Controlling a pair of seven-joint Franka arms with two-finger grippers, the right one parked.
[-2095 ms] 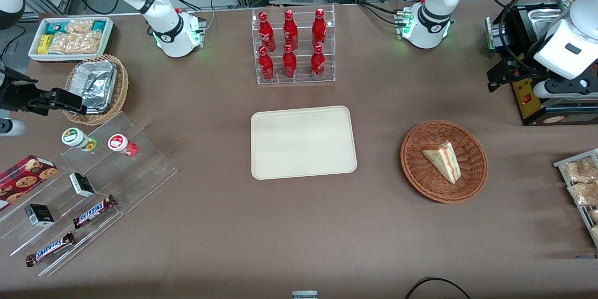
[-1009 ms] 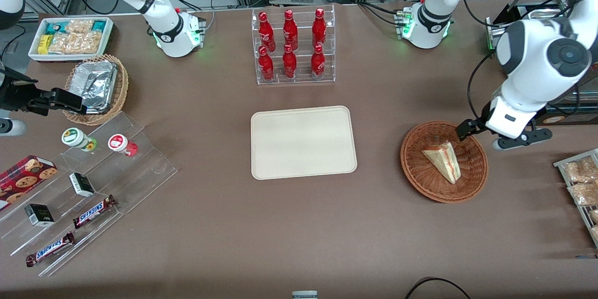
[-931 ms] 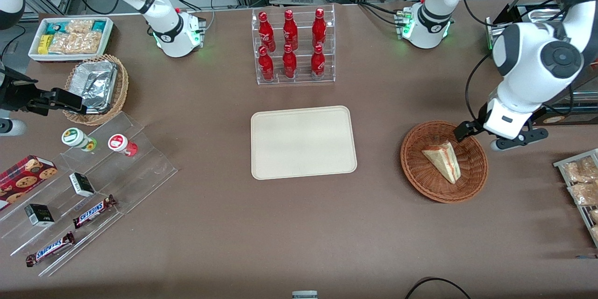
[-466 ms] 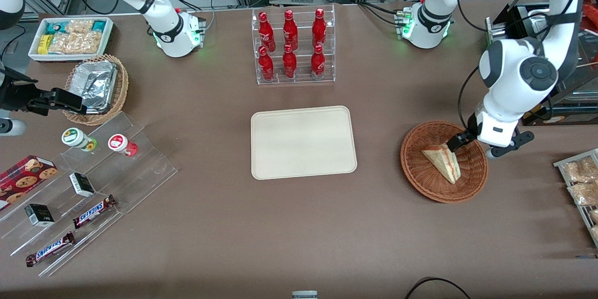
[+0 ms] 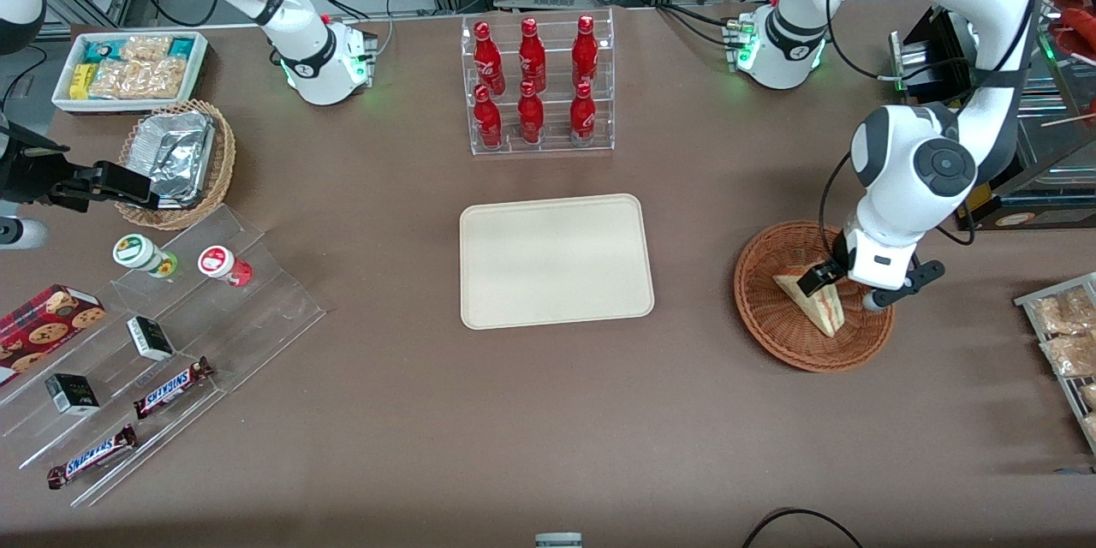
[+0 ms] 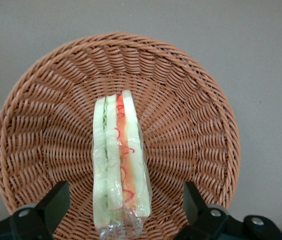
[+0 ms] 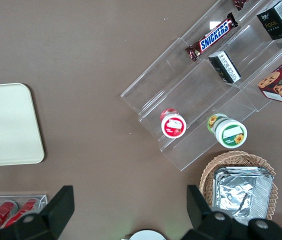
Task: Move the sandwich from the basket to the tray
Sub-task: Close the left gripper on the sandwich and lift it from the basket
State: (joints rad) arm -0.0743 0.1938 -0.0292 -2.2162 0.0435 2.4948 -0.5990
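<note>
**Claw spread wide over the sandwich in the wicker basket**

A brown counter [image 5: 548, 411] carries everything; at its edge farthest from the front camera stand metal frames, cables and the two white arm bases. Taking the tray [image 5: 556, 260] as landmark: it lies flat and bare at the middle of the counter, cream-beige with rounded corners.

Farther from the front camera than the tray stands a clear rack [image 5: 538, 86] holding six red bottles in two rows.

Toward the working arm's end from the tray, well apart from it, sits the round reddish-brown basket [image 5: 771, 325]. In it lies the sandwich [image 5: 820, 308], a wrapped wedge resting on its side, its red and green filling stripes facing up in the wrist view [image 6: 118, 165]. The claw [image 5: 826, 278] hangs directly over the sandwich's wide end, released: its two fingers [image 6: 56, 202] stand spread on either side of the wedge, not touching it.

Toward the parked arm's end from the tray are a tan wicker basket [image 5: 218, 171] with a foil container, a white bin [image 5: 128, 68] of snack packets, and clear stepped shelves [image 5: 188, 334] with cups, small boxes and chocolate bars.
</note>
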